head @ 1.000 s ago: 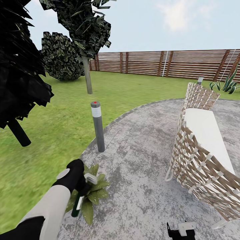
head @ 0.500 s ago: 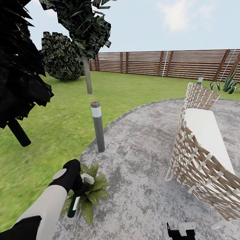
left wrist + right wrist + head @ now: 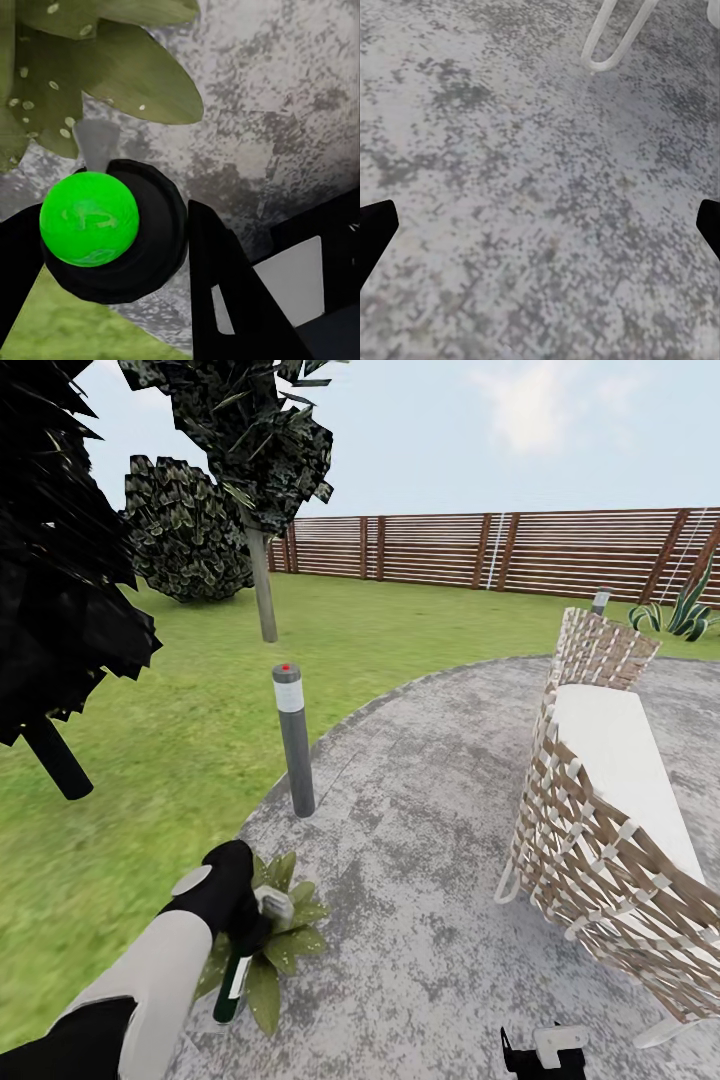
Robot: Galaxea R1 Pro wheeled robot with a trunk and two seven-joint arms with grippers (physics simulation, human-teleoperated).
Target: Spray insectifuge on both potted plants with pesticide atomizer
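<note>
On the stone patio's near-left edge sits a potted plant (image 3: 283,945), a low rosette of broad speckled green leaves. My left gripper (image 3: 240,920) hangs just over its left side, shut on the pesticide atomizer (image 3: 232,982). The dark-green bottle points down and its pale spray head (image 3: 272,906) faces the leaves. In the left wrist view the bottle's bright green end (image 3: 88,217) sits between my black fingers (image 3: 225,289), with speckled leaves (image 3: 120,71) beyond. My right gripper (image 3: 545,1050) is low at the bottom edge, and its fingertips (image 3: 375,229) stand wide apart over bare stone.
A grey bollard lamp (image 3: 294,740) stands at the patio rim just beyond the plant. To the right is a woven wicker chair (image 3: 600,820) with a white cushion, and its white leg (image 3: 615,37) is near my right gripper. Lawn, dark trees (image 3: 60,580) and a slatted fence (image 3: 500,550) surround the patio.
The left gripper and atomizer swung slightly left, then back right and a little lower over the plant. The right gripper and the camera stayed still.
</note>
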